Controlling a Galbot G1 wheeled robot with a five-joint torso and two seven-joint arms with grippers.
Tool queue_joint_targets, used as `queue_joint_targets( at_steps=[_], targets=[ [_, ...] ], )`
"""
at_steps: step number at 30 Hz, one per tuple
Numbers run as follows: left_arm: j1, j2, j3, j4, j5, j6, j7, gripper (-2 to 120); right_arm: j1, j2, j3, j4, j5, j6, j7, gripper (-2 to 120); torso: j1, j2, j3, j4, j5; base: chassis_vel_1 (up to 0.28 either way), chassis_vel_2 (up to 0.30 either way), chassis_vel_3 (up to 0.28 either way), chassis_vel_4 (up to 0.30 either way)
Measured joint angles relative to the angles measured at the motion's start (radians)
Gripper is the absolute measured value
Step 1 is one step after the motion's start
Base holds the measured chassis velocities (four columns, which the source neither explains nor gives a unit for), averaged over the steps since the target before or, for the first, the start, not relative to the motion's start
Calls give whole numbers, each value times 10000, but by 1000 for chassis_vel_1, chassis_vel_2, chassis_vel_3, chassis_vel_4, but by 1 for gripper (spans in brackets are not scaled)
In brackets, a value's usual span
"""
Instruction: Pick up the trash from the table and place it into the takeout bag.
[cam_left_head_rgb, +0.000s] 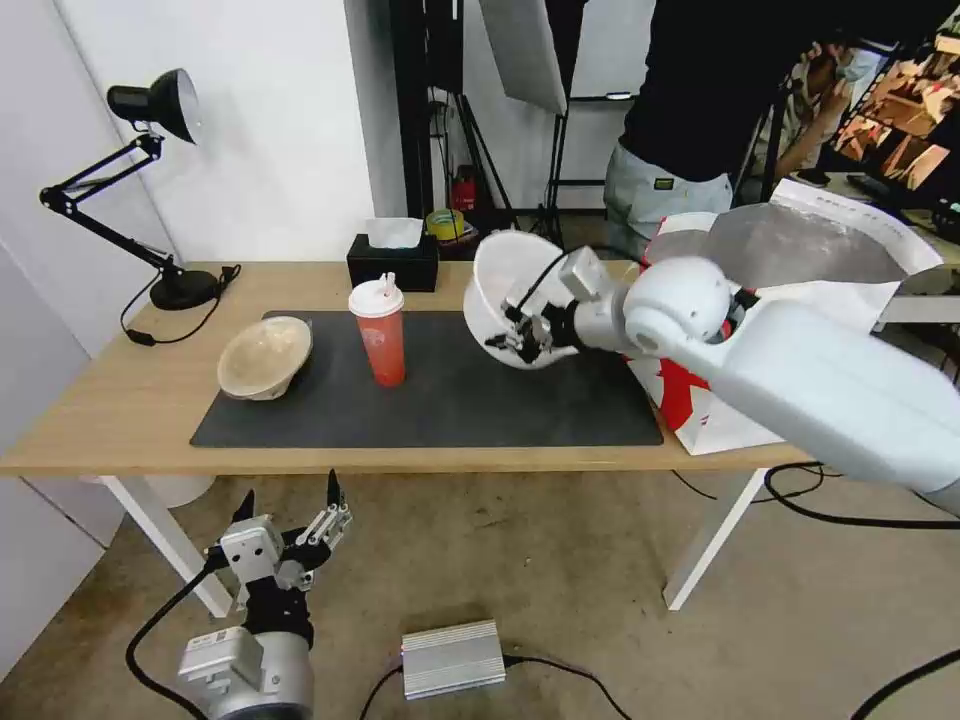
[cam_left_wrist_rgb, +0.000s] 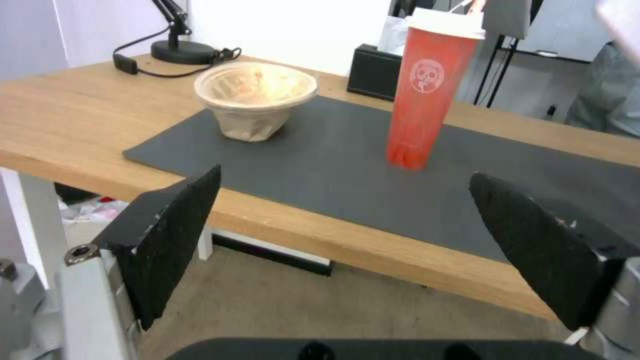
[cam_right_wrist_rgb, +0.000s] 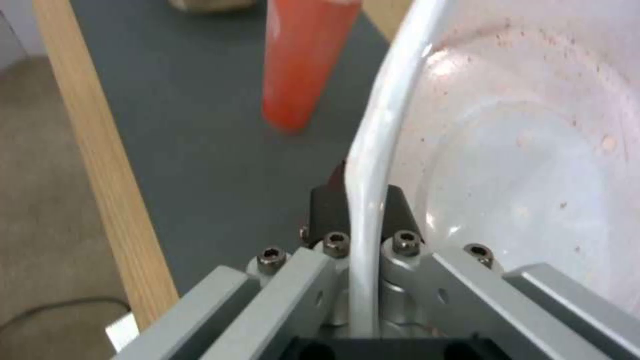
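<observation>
My right gripper (cam_left_head_rgb: 520, 335) is shut on the rim of the large white plastic bowl (cam_left_head_rgb: 505, 290), holding it tilted on its side above the dark grey mat (cam_left_head_rgb: 430, 400). In the right wrist view the bowl's (cam_right_wrist_rgb: 520, 150) rim runs between the black pads (cam_right_wrist_rgb: 327, 205). The red paper cup (cam_left_head_rgb: 380, 335) with its white lid stands upright on the mat. The beige pulp bowl (cam_left_head_rgb: 265, 355) rests upright at the mat's left end. At the table's right end stands the takeout bag (cam_left_head_rgb: 800, 250), its foil lining showing. Below the table's front edge, my left gripper (cam_left_head_rgb: 290, 505) hangs open.
A black tissue box (cam_left_head_rgb: 393, 262) sits at the back of the light-wood table (cam_left_head_rgb: 100, 400), and a black desk lamp (cam_left_head_rgb: 150, 190) stands at its back left. A person stands behind the bag. A metal box (cam_left_head_rgb: 452, 657) and cables lie on the floor.
</observation>
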Motion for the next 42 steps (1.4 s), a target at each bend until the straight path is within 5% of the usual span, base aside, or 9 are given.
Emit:
queue_joint_targets(
  at_steps=[16, 42],
  targets=[
    [17, 10, 0, 1, 1, 20, -288, 100, 849, 262, 620, -133, 1436, 51, 487, 0, 0, 0, 0, 1, 0, 0, 0, 0, 0],
    [177, 126, -40, -217, -236, 56, -351, 100, 1655, -656, 1247, -459, 2827, 250, 736, 0, 1, -1, 0, 0, 1, 0, 0, 0, 0]
  ],
)
